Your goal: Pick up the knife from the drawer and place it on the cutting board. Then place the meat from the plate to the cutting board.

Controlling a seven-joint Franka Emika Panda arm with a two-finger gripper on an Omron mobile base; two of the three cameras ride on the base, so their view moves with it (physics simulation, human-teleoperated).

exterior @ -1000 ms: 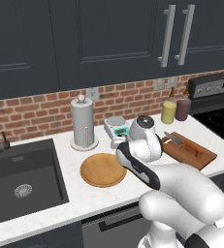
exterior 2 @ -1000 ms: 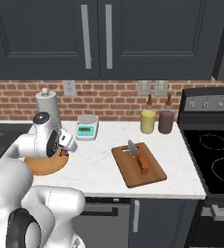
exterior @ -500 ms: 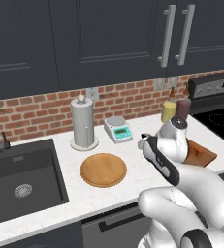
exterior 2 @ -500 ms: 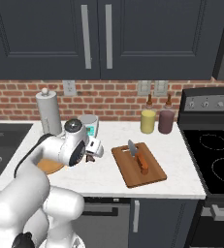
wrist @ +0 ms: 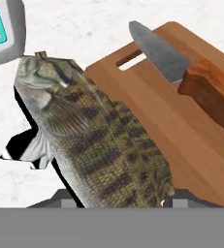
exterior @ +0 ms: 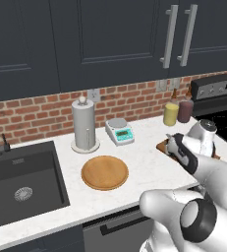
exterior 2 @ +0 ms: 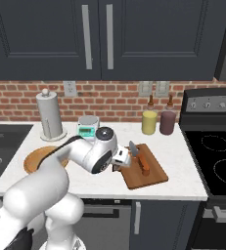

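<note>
no readable text, labels or numbers anywhere.

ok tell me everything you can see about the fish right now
The meat is a whole fish with mottled olive-brown scales, a paler head and a pale fin. In the hand view it rises from between the gripper's jaws, which close on its tail end, head pointing away. It hangs partly over the cutting board's near edge and partly over the white counter, close to the knife.
</note>
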